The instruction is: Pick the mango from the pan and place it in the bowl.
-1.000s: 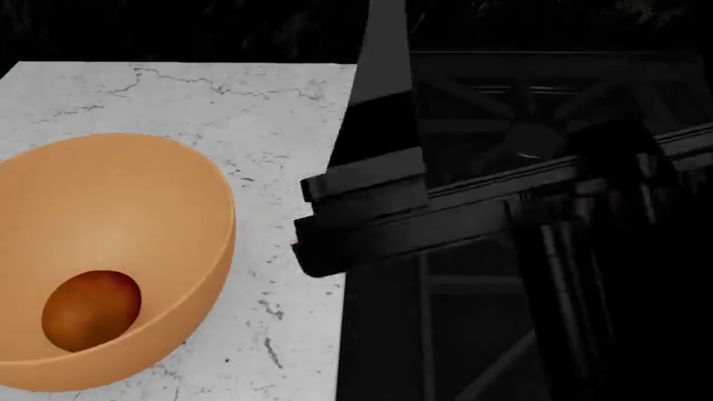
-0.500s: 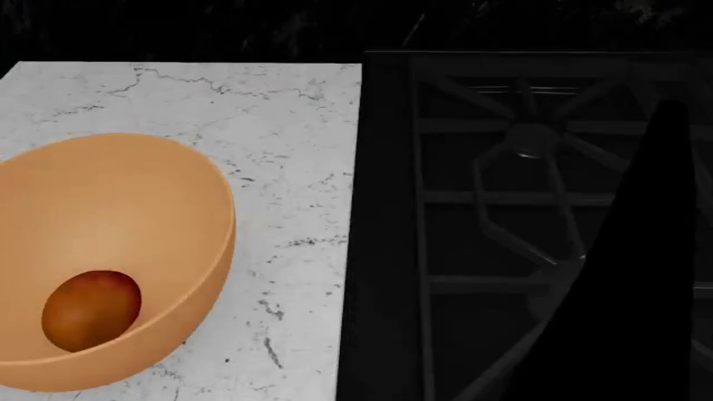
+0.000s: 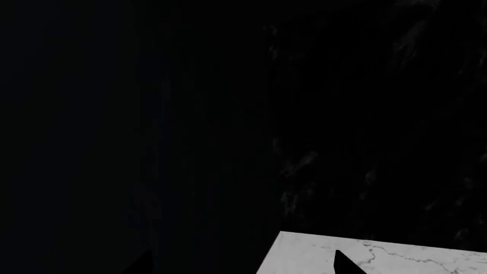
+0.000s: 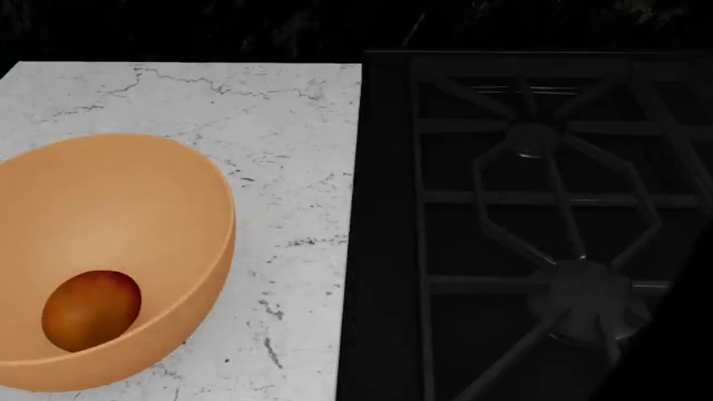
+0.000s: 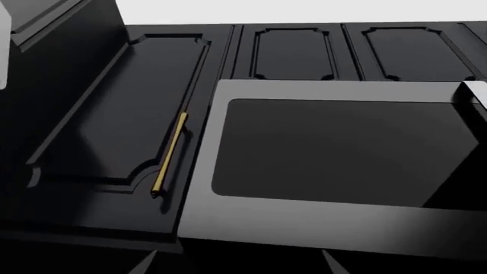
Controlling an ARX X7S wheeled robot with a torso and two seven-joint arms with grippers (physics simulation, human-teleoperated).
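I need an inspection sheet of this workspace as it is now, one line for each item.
Surface: white marble counter, with a black stove beside it.
Job's things: mango lies inside the orange bowl; the pan is not seen in any view.
Clutter: nothing seen.
Pincers: only dark tips at the edge of each wrist view; open or shut cannot be told; neither shows in the head view.
Cables: nothing seen.
Surroundings: dark cabinet doors with a brass handle, and a grey-framed oven door.
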